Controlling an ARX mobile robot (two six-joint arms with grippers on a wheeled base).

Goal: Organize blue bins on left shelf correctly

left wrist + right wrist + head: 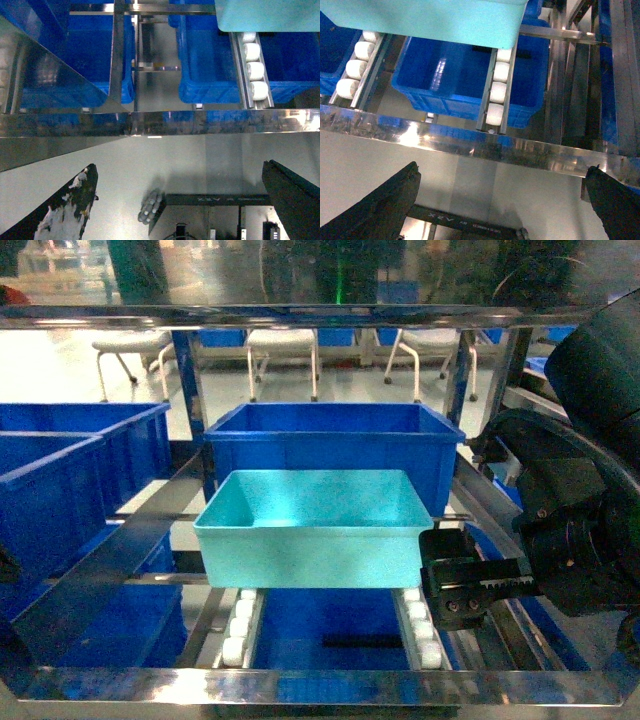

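Light turquoise bin on the two roller tracks of the steel shelf, upright, open side up, nothing visible inside. Directly behind it, touching or almost touching, a larger dark blue bin. Two more dark blue bins further left, on the other side of a sloping steel rail. Below the rollers, on a lower level, another dark blue bin.

Right gripper low at the right, just beside the front right corner of the turquoise bin, apart from it, holding nothing. In the right wrist view, both black fingers wide apart at the bottom corners, with only floor and the front bar of the shelf between them; turquoise bin at the top edge, resting on the white rollers.

Left gripper not seen in the head view. In the left wrist view, fingers spread wide, one with worn white patches, nothing between them, in front of the shelf bar. Corner of the turquoise bin at the top right, over a roller track.
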